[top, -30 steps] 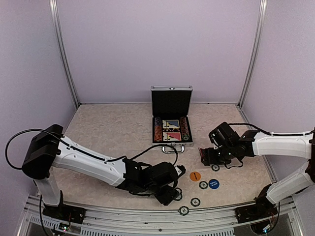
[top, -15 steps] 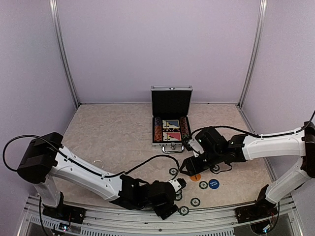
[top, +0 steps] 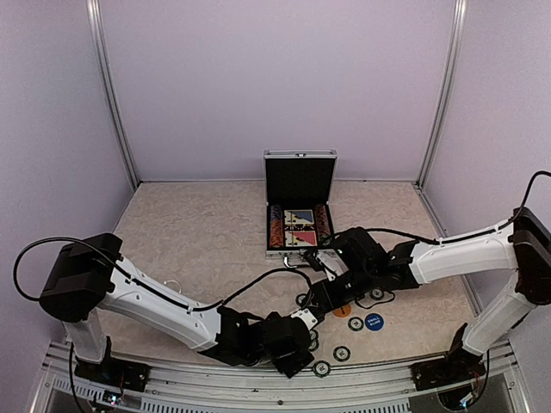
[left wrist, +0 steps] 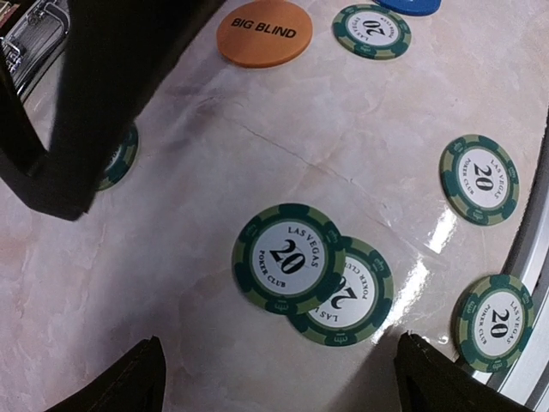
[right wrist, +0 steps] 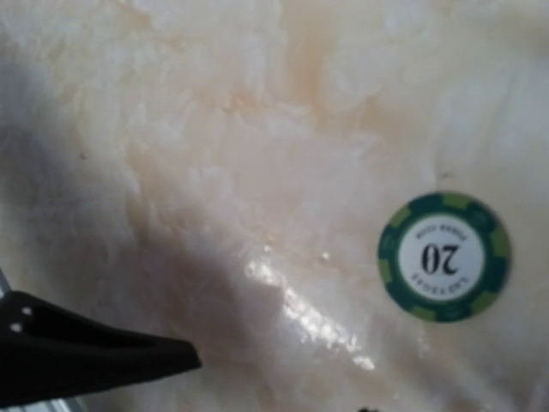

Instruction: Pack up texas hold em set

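The left fingers (left wrist: 129, 382) stand wide apart and empty, the overlapped pair of green chips (left wrist: 313, 275) just ahead between them; the right fingers (right wrist: 86, 356), open but with a gap impossible to judge, have a lone chip (right wrist: 443, 256) off to their side; the briefcase (top: 299, 179) waits beyond both.

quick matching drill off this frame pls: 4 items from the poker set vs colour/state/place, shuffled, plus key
Things:
1. briefcase
2. BIG BLIND disc
3. pair of 20 chips at the centre of the left wrist view
4. blue disc

Descriptions:
A. overlapping, one lying partly on the other
B. lid standing open
C. on the table just right of a single green chip in the top view
D. orange

Pairs: 1-B, 2-D, 3-A, 4-C
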Tool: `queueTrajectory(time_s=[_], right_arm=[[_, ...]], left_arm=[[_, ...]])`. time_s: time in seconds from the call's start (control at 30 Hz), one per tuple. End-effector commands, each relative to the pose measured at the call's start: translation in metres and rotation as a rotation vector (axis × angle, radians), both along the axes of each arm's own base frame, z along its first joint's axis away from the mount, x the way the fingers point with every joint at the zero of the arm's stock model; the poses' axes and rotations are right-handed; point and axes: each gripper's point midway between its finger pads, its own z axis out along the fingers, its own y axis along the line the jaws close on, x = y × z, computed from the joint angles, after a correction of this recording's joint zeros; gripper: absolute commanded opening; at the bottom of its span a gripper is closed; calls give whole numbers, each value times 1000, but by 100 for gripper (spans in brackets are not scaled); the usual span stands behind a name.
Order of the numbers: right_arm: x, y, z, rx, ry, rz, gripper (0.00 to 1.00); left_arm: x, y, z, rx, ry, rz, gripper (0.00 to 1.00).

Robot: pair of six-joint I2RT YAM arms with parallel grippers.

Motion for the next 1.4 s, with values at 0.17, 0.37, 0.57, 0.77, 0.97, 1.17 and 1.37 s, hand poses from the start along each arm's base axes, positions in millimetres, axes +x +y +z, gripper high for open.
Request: queueTrajectory(time_s=[0.17,0.37,0.57,0.77,0.97,1.17,1.37], right_arm=[[-22,7,-30,8,102,54,37],[-28,2,-44,-24,136,60,36],[-32,-2,-62,-65,162,64,36],[-37,-4,-73,-74,183,67,34],[-39,-10,-63,-50,169,49,34],[-39,-11,-34,21,127,42,36],[-17,-14,-14,22,48,-57,39]], left_arm=[[5,-6,-6,-12,-2,12,91],[10,-2,-9,-6,-2,45,90],[17,3,-13,-6,9,84,90],[21,4,-9,-16,-1,100,89],[18,8,-9,-34,-8,105,89],[17,10,-8,-54,-26,106,89],[16,8,-4,-67,-33,101,89]])
